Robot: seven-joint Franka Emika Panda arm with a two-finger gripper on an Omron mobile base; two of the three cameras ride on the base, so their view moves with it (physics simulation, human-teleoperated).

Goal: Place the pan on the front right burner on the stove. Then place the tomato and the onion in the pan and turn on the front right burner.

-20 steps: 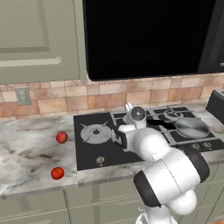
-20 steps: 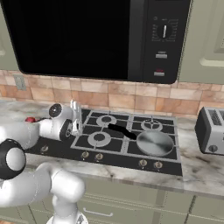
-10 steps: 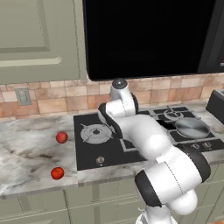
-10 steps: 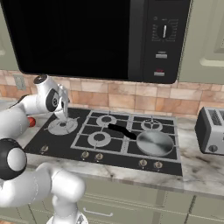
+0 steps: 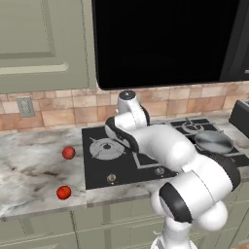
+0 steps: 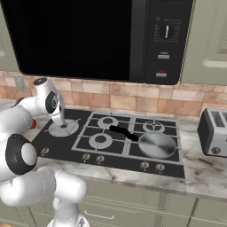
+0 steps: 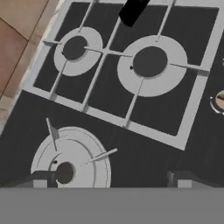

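Pan (image 6: 156, 145) sits on front right burner of stove (image 6: 84, 142), right of centre in right base view; gripper (image 7: 109, 179) hovers spread apart, unloaded, over star-shaped burner (image 7: 70, 159); two red balls (image 5: 68, 152) on counter (image 5: 29, 168), left.

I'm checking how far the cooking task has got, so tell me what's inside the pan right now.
The pan on the stove looks empty: only its bare silver bottom shows. Two red balls lie on the counter left of the stove.
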